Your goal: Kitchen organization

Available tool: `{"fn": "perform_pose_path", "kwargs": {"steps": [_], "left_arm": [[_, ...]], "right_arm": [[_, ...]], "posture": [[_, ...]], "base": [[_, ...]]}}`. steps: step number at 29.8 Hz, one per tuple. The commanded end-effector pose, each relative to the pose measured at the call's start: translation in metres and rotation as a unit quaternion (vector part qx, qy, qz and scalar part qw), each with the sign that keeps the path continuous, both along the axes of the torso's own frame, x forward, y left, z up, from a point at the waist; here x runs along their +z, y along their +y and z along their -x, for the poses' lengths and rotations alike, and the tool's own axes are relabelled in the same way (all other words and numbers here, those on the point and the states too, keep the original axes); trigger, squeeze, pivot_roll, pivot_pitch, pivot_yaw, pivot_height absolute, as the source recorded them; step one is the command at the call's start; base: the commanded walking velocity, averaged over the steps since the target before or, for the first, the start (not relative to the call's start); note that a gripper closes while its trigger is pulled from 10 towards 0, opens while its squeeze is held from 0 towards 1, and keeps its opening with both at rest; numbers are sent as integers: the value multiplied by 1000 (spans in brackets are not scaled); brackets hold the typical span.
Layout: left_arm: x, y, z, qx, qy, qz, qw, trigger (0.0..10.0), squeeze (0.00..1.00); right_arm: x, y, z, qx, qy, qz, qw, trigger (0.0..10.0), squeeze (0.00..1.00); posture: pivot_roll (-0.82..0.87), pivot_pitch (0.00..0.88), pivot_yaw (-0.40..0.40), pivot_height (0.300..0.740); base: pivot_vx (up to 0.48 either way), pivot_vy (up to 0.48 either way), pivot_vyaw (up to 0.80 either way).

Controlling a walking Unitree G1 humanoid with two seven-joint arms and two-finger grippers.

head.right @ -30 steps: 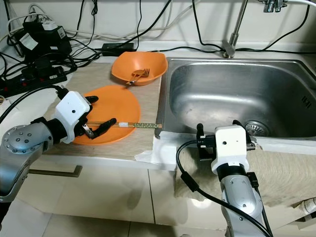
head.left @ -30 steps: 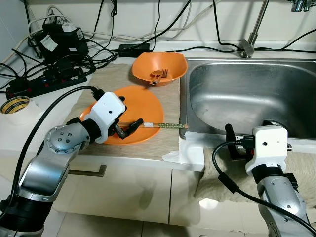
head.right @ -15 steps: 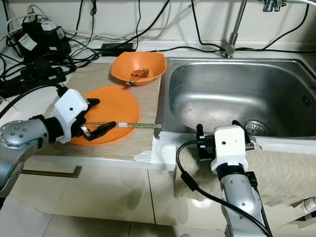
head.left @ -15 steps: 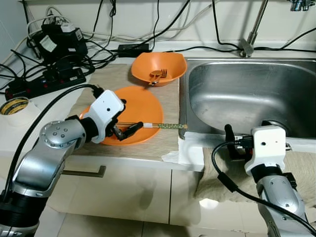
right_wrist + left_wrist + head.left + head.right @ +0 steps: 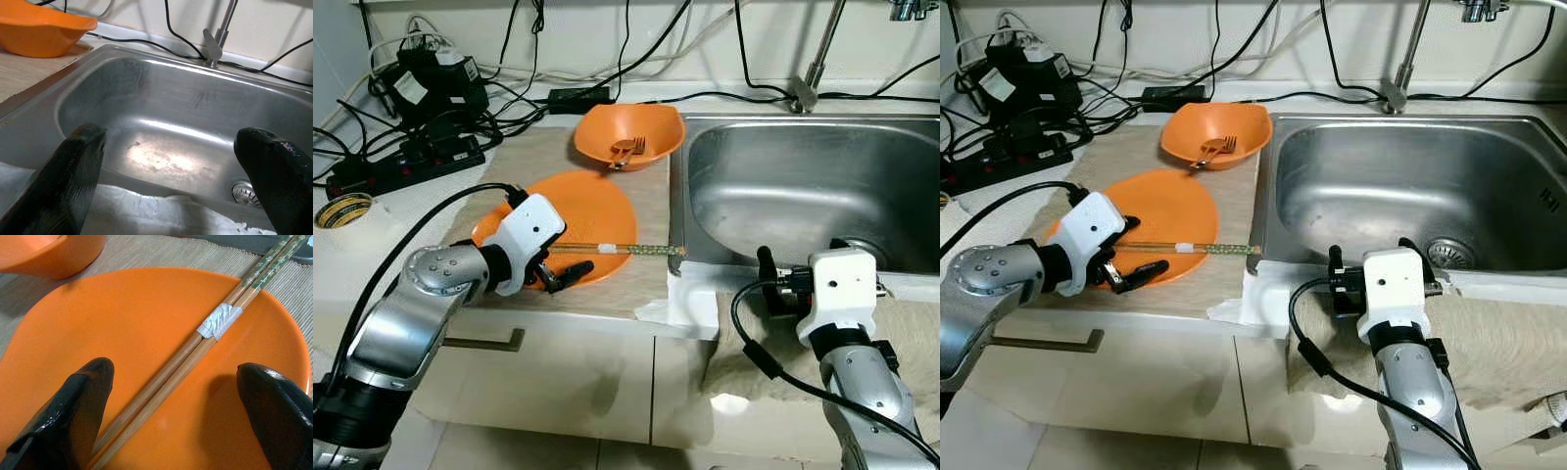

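Left eye view: one orange plate [image 5: 570,221] lies on the woven mat [image 5: 648,201] on the counter [image 5: 421,196]. One taped pair of chopsticks [image 5: 607,249] rests across the plate, its patterned tips reaching past the rim toward the sink [image 5: 803,186]. One orange bowl [image 5: 628,135] stands behind the plate, with one orange fork [image 5: 628,149] in it. The left gripper [image 5: 556,275] sits low at the near edge of the plate, jaws spread, holding nothing. The right gripper [image 5: 771,284] hangs in front of the sink's near rim over a white cloth [image 5: 690,294]. One roll of tape [image 5: 342,210] lies at the far left of the counter; one black power strip [image 5: 401,162] and a tangle of cables sit behind it.

Right eye view: same layout. One faucet [image 5: 1400,59] rises behind the sink, and one drain [image 5: 1449,253] shows in the basin.

Left wrist view: two black fingers [image 5: 73,406] stand wide apart above the plate, one on each side of the chopsticks and touching neither stick. One band of white tape [image 5: 219,320] binds the two sticks.

Right wrist view: two fingers [image 5: 73,171] stand wide apart with nothing between them, facing the sink basin. One edge of the bowl shows beyond.
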State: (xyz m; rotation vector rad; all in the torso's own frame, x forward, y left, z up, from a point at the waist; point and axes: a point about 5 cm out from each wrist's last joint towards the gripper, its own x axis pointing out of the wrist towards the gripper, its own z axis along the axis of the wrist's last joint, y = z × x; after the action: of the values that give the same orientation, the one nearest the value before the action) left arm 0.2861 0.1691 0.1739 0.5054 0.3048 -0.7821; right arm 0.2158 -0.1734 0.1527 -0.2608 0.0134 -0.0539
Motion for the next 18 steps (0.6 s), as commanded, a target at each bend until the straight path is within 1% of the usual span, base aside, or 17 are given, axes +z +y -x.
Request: {"fn": "perform_pose_path", "kwargs": {"steps": [1,14,18], "left_arm": [[0,-1,-4,5,2,-9,1000,10000,0],[-2,-4,-10,6,4,-20,1000,10000,0],[-6,-4,-11,8,18,-32,999,10000,0]], "right_arm": [[2,0,-1,-4,-8,4,1000,10000,0],[3,0,-2,-5,-11,4,1000,10000,0],[4,0,-2,-6,-11,5,1000,10000,0]], "posture": [[-15,0,92,736],[-19,0,94,736],[-23,0,96,736]], "base": [[0,0,0],[0,0,0],[0,0,0]]}}
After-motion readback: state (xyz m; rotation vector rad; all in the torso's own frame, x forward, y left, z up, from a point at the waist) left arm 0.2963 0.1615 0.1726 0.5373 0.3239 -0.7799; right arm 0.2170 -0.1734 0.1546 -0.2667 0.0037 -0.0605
